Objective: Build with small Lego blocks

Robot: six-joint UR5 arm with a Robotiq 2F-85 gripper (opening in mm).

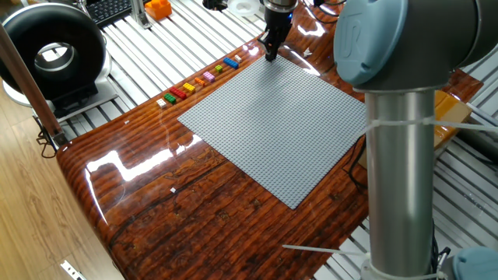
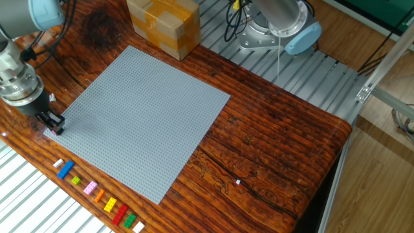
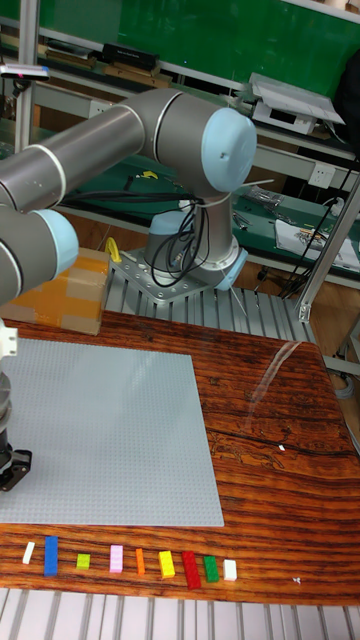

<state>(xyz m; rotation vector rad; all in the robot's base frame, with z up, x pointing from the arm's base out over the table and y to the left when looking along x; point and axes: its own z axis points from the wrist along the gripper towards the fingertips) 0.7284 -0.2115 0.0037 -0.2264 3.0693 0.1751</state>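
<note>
Gripper (image 2: pixel 52 126) is low at the 9 o'clock corner of the grey baseplate (image 2: pixel 142 116), fingers closed on a small pink brick (image 2: pixel 48 133) at the table surface. The remaining small Lego blocks (image 2: pixel 97 194) sit in a row along the baseplate's 7 o'clock edge, apart from it. A taped cardboard box (image 2: pixel 163 24) stands at 12 o'clock. Robot base (image 3: pixel 190 265) is beyond the table (image 2: pixel 278 149).
</note>
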